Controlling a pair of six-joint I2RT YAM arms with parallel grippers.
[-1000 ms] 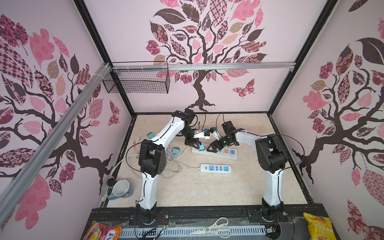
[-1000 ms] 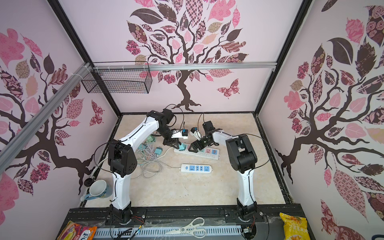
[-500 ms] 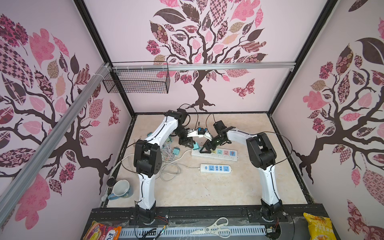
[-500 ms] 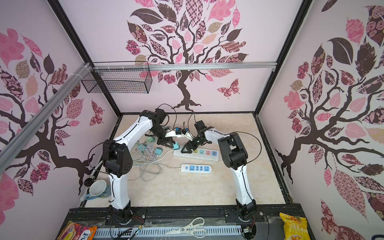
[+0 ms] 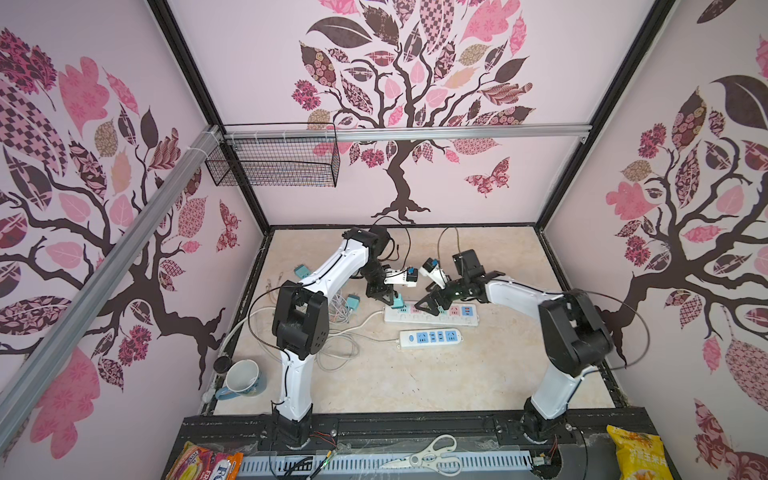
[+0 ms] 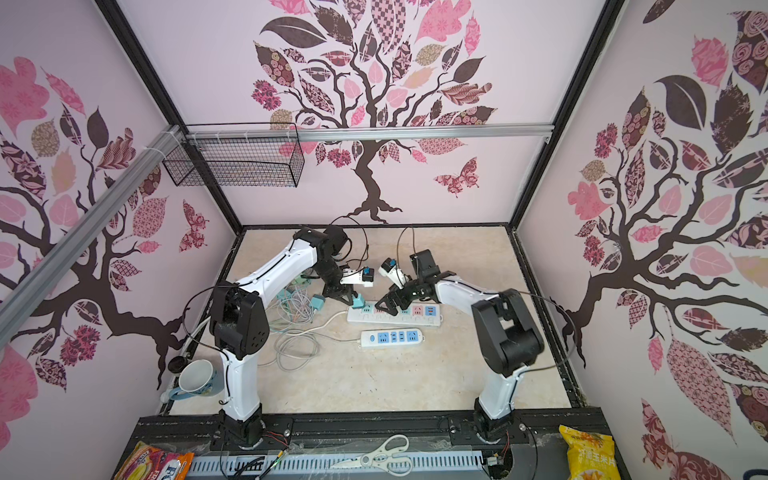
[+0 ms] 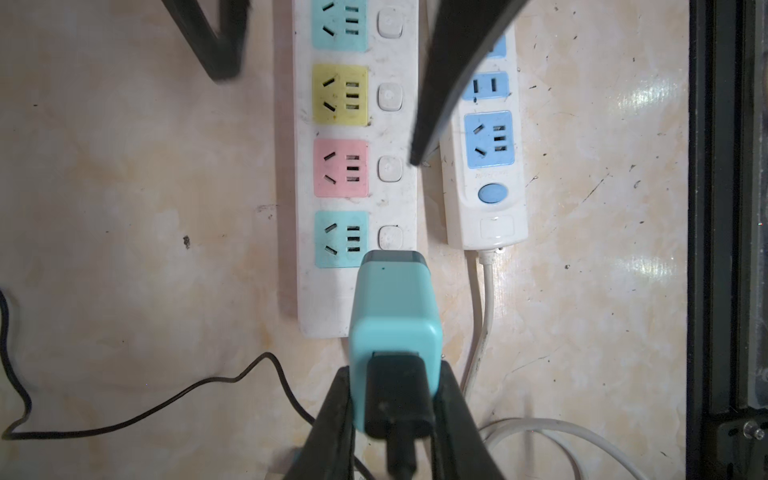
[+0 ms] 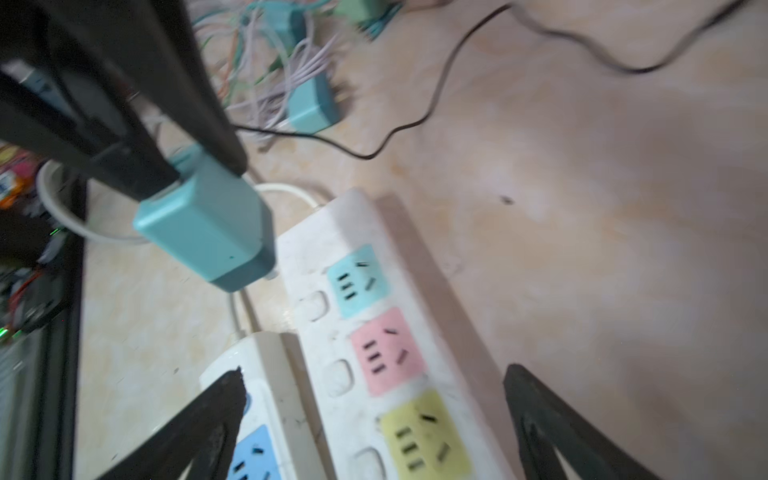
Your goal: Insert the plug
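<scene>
Teal plug [image 7: 395, 316] front and centre, pinched by its sides in the left gripper [image 7: 395, 370], jaws pressed against the casing with a black lead running out of its back. In both top views it sits near the middle of the frame, at the left end of the white power strip [image 5: 432, 319], just above it. From the right wrist view the plug [image 8: 208, 224] hangs tilted beside that end, close to the teal socket [image 8: 358, 280] and not seated in it; the prongs are hidden. Now the right gripper [image 8: 374, 372]: jaws spread wide and holding nothing, poised over the pink and yellow sockets, one finger [image 8: 208, 415] above the second strip [image 8: 257, 365] with blue sockets. Whether either finger touches a strip, I cannot tell. In a top view, spare teal chargers [image 5: 353, 301] and tangled cables lie just left of the strips.
</scene>
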